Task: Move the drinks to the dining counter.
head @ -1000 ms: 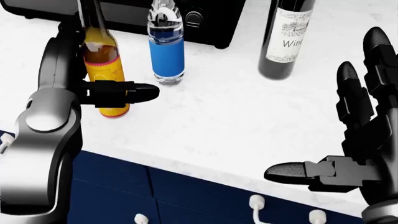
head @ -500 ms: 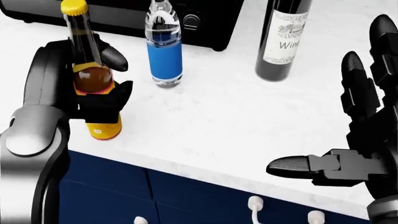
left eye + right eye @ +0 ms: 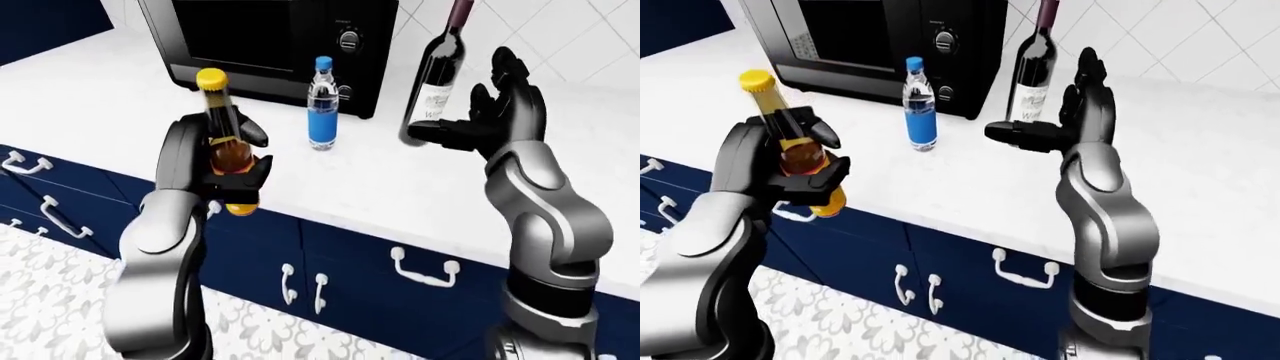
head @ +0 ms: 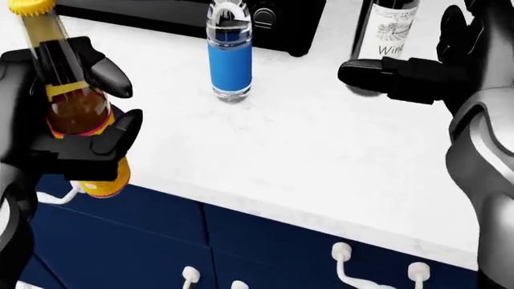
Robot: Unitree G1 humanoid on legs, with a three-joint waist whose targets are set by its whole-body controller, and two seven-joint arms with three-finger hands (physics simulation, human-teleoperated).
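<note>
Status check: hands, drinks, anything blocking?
Left hand shut on beer bottle, lifted off counter. Right hand open beside wine bottle. Water bottle standing. Nothing blocking.

At the left of the frame the left hand (image 3: 780, 161) grips an amber bottle (image 3: 790, 146) with a yellow cap, held clear of the white counter (image 3: 1200, 187). The right hand (image 3: 1065, 124), fingers spread, stands beside the wine bottle (image 3: 1032, 71) at upper centre. A blue-labelled water bottle (image 3: 920, 105) stands before the black microwave (image 3: 870, 41).

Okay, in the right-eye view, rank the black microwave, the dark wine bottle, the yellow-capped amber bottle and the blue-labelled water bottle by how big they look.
1. Black microwave.
2. Dark wine bottle and yellow-capped amber bottle: alike; the amber one is held nearer the camera, so unsure.
3. Blue-labelled water bottle.
</note>
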